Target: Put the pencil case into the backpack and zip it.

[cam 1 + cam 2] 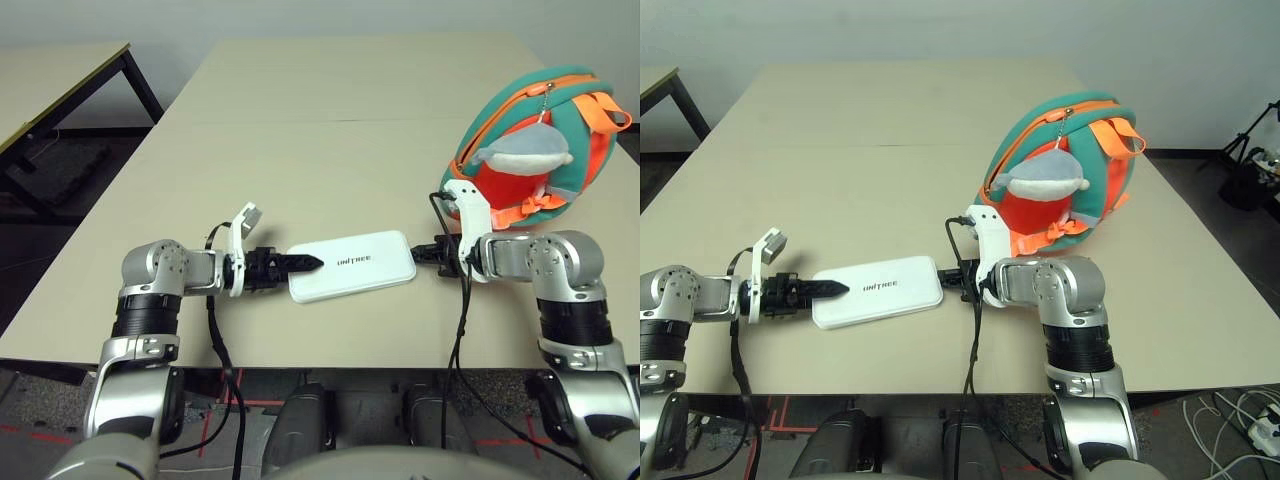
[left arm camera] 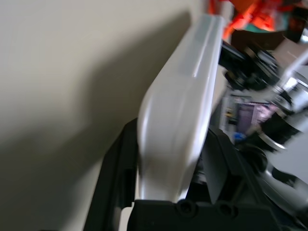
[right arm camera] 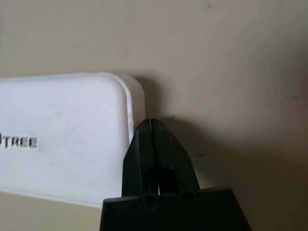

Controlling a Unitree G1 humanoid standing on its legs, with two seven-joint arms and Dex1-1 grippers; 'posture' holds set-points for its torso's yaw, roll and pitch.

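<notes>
In the left eye view, the pencil case [image 1: 352,268] lay flat on the table [image 1: 250,130], lettering up, between the left gripper [image 1: 318,264] and the right gripper [image 1: 418,254]. In the right eye view, the teal and orange backpack [image 1: 1105,185] rested beyond the right forearm [image 1: 1040,282], its grey whale charm [image 1: 1043,178] hanging in front. In the left wrist view, the left gripper pinched the case's end between its two fingers. In the right wrist view, the right gripper's fingers were pressed together, tips right at the case's other end
</notes>
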